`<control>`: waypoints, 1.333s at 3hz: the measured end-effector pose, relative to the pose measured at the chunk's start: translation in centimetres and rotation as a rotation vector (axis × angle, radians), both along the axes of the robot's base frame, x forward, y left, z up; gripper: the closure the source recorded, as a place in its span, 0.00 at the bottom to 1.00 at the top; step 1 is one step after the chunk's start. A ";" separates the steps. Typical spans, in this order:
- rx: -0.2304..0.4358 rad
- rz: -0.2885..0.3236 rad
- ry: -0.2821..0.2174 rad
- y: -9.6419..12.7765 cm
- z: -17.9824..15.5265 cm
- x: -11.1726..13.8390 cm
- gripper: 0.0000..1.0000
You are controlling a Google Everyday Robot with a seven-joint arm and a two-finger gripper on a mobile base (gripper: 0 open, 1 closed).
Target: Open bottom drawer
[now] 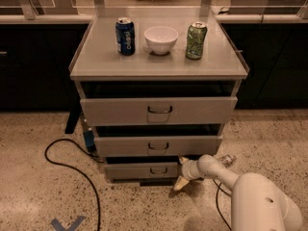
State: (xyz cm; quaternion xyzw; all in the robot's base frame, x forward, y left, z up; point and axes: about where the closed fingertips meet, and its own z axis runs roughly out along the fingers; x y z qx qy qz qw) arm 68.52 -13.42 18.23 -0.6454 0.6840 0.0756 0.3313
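Note:
The bottom drawer [142, 170] is the lowest and shortest grey front of the cabinet, with a small dark wire loop handle [158, 170] at its centre. It stands slightly out, with a dark gap above it. My gripper [182, 172] is low at the drawer's right end, near the floor. One pale finger points down to the floor and the other reaches up by the drawer's right corner. My white arm [255, 196] comes in from the lower right.
Above are the middle drawer [158, 146] and the tall top drawer [159, 110]. On the cabinet top stand a blue can [125, 36], a white bowl [160, 39] and a green can [196, 40]. A black cable [72, 167] loops on the floor at left.

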 end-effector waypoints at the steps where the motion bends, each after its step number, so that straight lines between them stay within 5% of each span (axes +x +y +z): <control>1: 0.000 0.000 0.000 0.0 0.0 0.0 0.00; 4: 0.000 0.000 0.000 0.0 0.0 0.0 0.65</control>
